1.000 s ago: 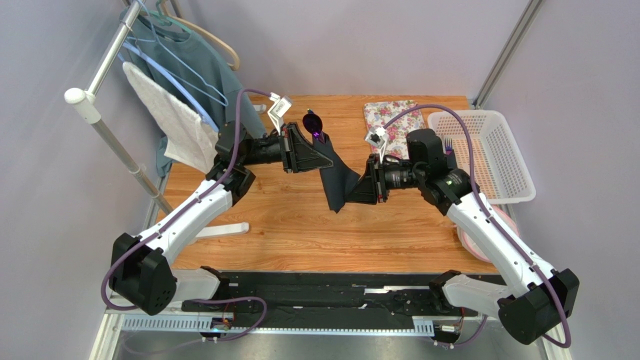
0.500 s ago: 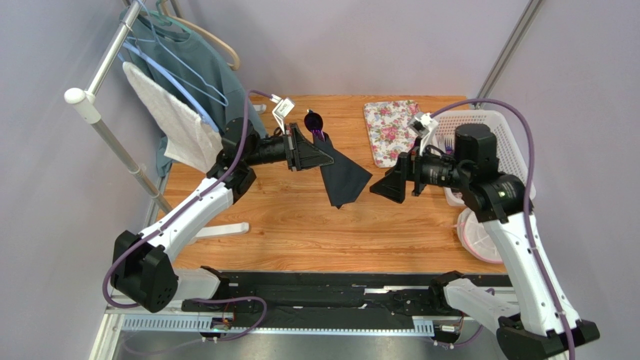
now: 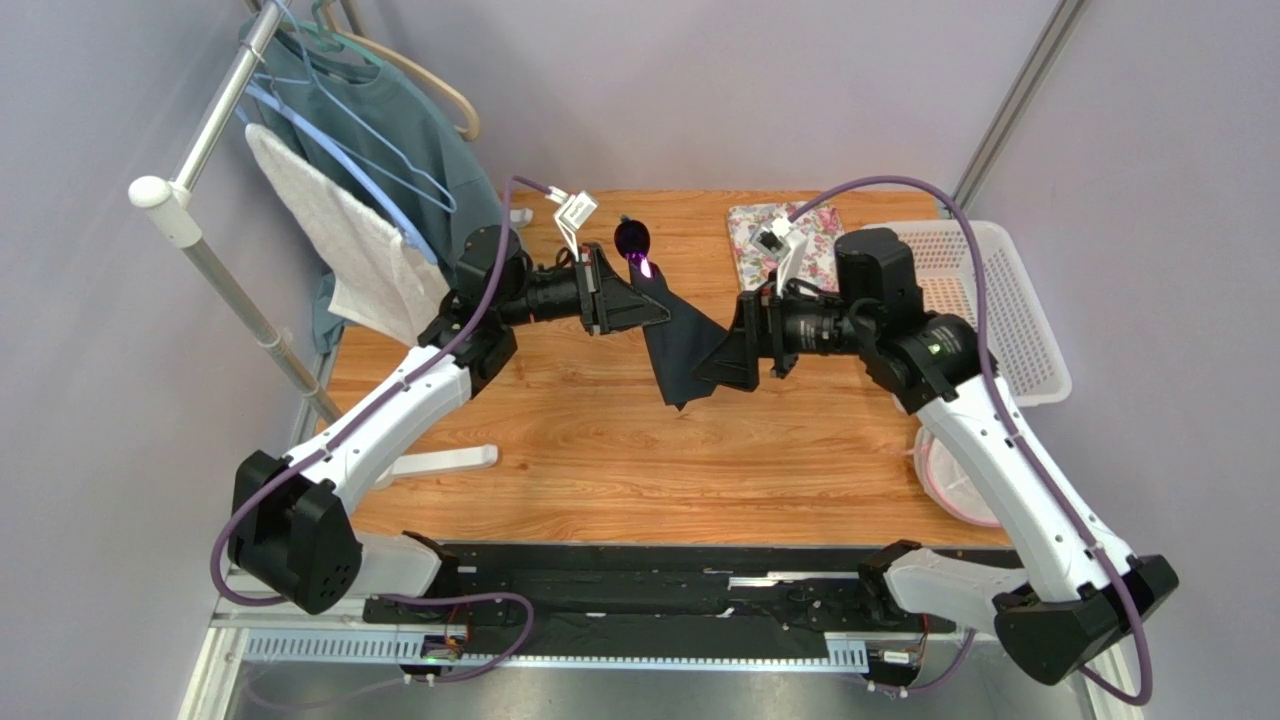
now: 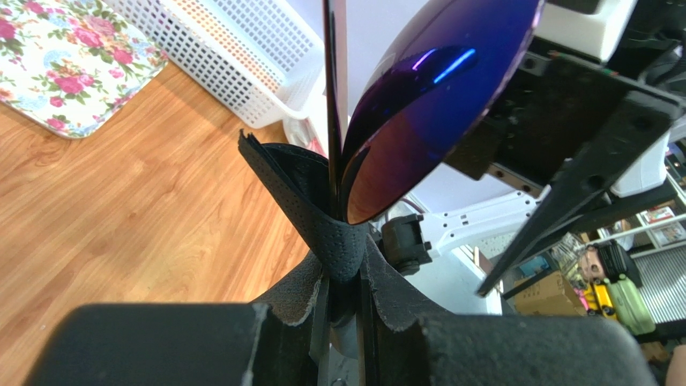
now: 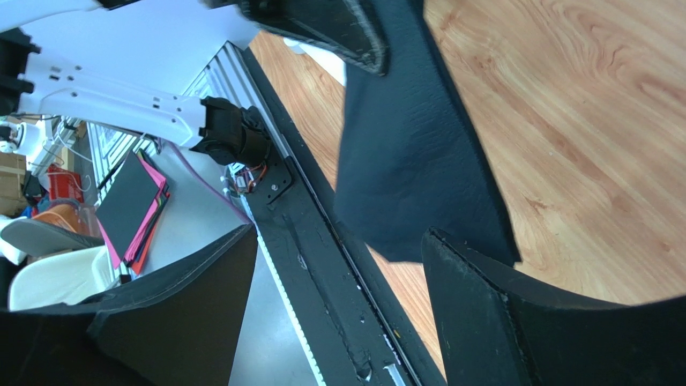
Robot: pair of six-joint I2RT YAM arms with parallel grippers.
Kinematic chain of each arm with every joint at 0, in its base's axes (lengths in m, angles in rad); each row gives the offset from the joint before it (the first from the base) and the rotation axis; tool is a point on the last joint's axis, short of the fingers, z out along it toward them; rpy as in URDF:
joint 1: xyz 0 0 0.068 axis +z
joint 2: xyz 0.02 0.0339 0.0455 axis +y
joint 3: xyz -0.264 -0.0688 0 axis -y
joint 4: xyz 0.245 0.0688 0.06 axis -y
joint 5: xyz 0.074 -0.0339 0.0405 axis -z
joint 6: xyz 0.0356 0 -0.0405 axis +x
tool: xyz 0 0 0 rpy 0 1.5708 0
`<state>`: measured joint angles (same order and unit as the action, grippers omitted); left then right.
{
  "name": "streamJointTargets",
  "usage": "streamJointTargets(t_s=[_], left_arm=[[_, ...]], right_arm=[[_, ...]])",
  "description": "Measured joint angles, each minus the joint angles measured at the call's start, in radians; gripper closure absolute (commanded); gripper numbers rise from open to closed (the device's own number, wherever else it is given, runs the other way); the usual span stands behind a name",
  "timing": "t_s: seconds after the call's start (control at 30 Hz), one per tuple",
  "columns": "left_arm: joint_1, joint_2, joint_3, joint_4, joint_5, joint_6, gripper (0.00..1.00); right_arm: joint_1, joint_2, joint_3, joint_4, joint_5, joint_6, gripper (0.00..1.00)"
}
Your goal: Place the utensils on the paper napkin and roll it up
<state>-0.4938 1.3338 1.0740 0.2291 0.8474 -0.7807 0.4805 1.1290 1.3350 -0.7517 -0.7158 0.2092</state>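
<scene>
Left gripper (image 3: 655, 311), raised over the bench (image 3: 601, 450) toward 11 o'clock: fingers (image 4: 161, 346) are pinched on the gathered paper napkin (image 3: 685, 348), with the purple spoon (image 3: 631, 239) wrapped inside and its bowl sticking out toward 12. The napkin's loose part hangs off the fingers toward 5 o'clock, clear of the wood. Right gripper (image 3: 727, 348) is noted at the napkin's 3 o'clock, fingers (image 5: 499, 322) spread wide, the hanging corner just ahead of them; contact cannot be told. Floral mat (image 3: 774, 240) at 1 o'clock, white basket (image 3: 1022, 300) at 3.
</scene>
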Motion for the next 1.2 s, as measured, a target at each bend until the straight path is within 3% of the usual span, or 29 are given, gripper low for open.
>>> streamJointTargets(t_s=[0.53,0.77,1.03,1.13,1.2], left_arm=[[-0.027,0.000,0.001,0.070,0.023,-0.079,1.00],[-0.037,-0.001,0.001,0.116,0.043,-0.111,1.00],[-0.039,-0.008,0.001,0.180,0.086,-0.149,1.00],[-0.041,-0.011,0.001,0.194,0.095,-0.158,1.00],[-0.042,-0.013,0.001,0.203,0.098,-0.162,1.00]], right_arm=[[0.056,0.056,-0.111,0.180,-0.005,0.093,0.26],[0.060,0.061,-0.153,0.251,-0.066,0.141,0.46],[0.060,0.060,-0.187,0.348,-0.172,0.211,0.61],[0.060,0.060,-0.193,0.372,-0.204,0.233,0.73],[0.060,0.057,-0.193,0.382,-0.220,0.243,0.92]])
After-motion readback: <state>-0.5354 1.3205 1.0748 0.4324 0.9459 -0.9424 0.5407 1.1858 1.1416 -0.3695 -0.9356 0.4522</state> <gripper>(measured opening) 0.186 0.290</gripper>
